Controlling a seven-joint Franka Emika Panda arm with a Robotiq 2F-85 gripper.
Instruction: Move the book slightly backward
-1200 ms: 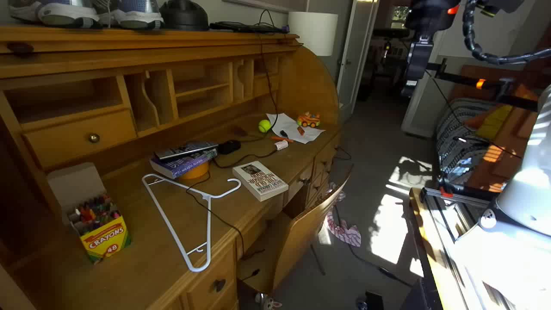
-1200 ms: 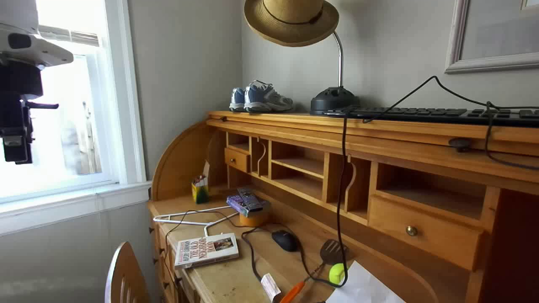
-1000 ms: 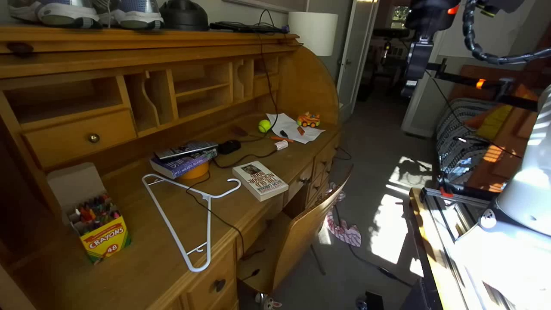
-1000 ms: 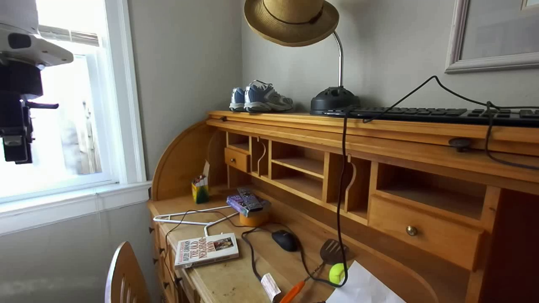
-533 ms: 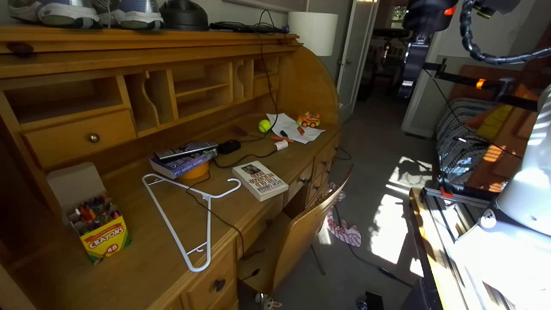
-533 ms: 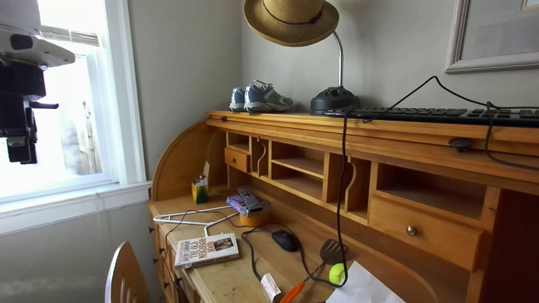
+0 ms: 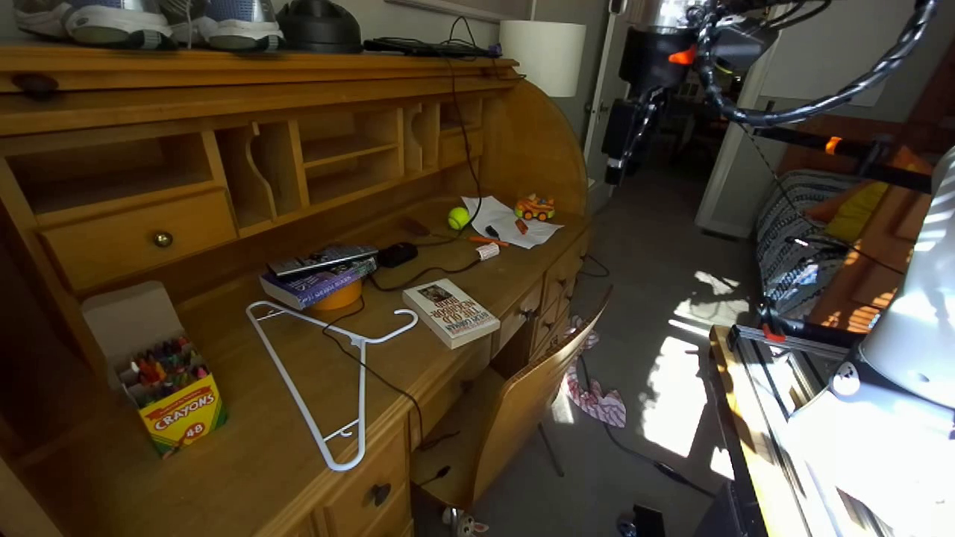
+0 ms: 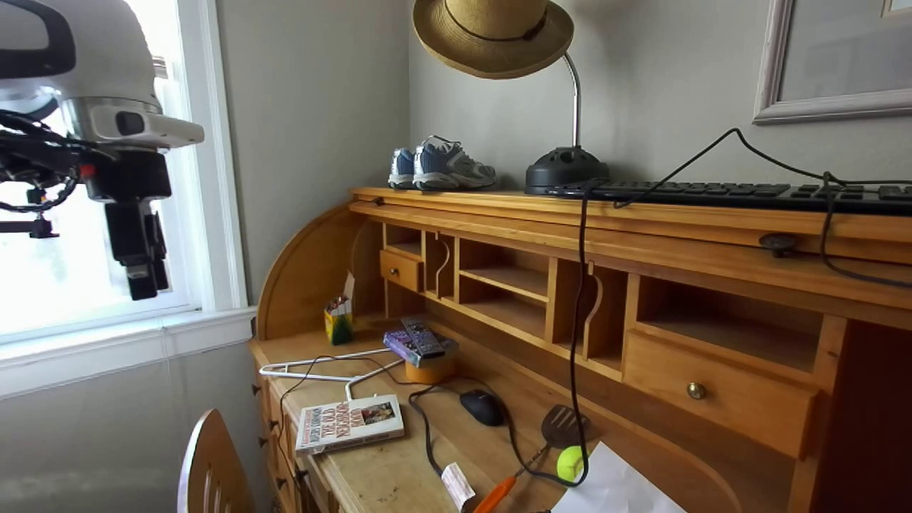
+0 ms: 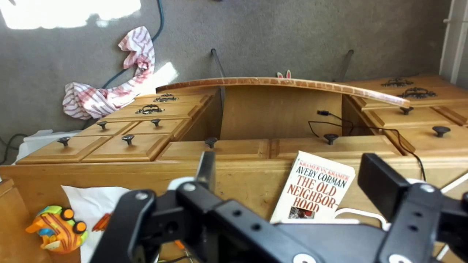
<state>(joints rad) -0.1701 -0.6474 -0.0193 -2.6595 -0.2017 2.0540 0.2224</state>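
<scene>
The gripper is hanging in the air, well apart from the pale book in both exterior views; its two fingers are standing wide apart, and in the wrist view the book is showing between them, farther away; the book is lying flat, cover up, on the desk, near the front edge; one corner is perhaps jutting past that edge, though the angle is making this hard to judge; the hook of a white hanger is reaching just beside the book; a wooden chair is standing in front of the desk, near the book; a computer mouse is resting near a purple book that is carrying a remote control; a tennis ball is sitting beside a sheet of paper.
</scene>
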